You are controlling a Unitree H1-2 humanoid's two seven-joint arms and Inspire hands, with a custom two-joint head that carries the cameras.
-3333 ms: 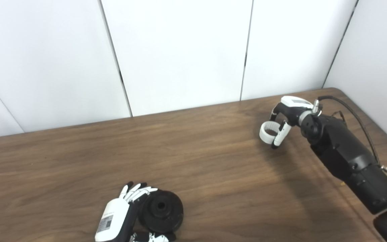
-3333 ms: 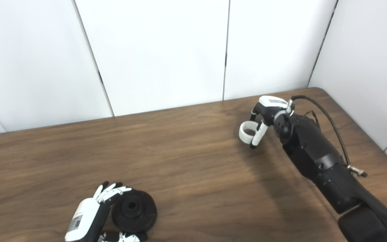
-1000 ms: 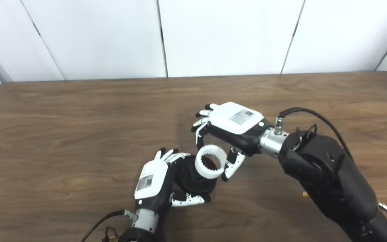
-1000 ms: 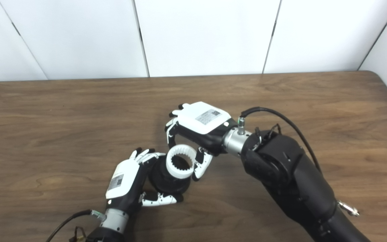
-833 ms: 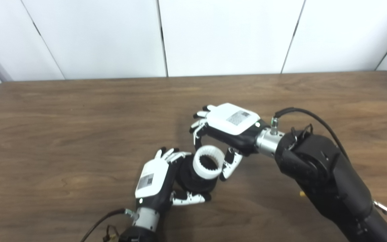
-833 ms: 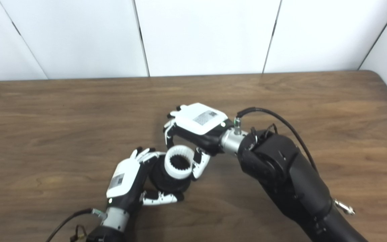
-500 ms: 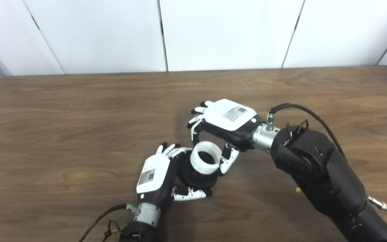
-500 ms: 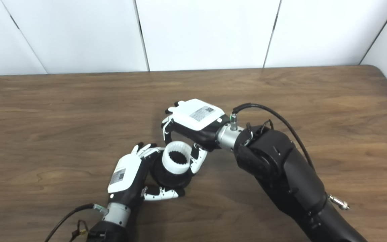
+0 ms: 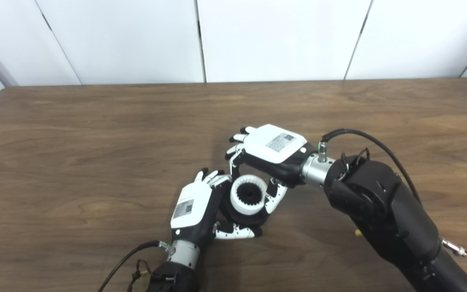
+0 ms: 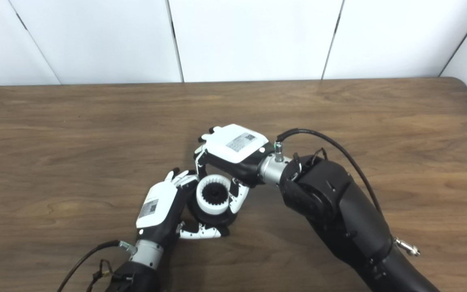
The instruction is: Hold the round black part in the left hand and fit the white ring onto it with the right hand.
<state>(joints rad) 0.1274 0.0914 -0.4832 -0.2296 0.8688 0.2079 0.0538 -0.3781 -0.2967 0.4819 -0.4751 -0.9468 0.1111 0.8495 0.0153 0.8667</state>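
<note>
Near the front edge of the table point(image 9: 75, 134), just left of its middle, the left hand point(image 9: 193, 207) has its fingers wrapped around the round black part point(image 9: 246, 218). Over it, the right hand point(image 9: 272, 148) pinches the white ring point(image 9: 249, 197) by its rim. Ring and part look nearly coaxial, opening facing up; whether it is fully seated I cannot tell.

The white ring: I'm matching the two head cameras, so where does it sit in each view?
Left eye view: white ring, just right of centre, low, seated on the black part.
Right eye view: white ring, just left of centre, low.
Shared landmark: the right hand above it.
</note>
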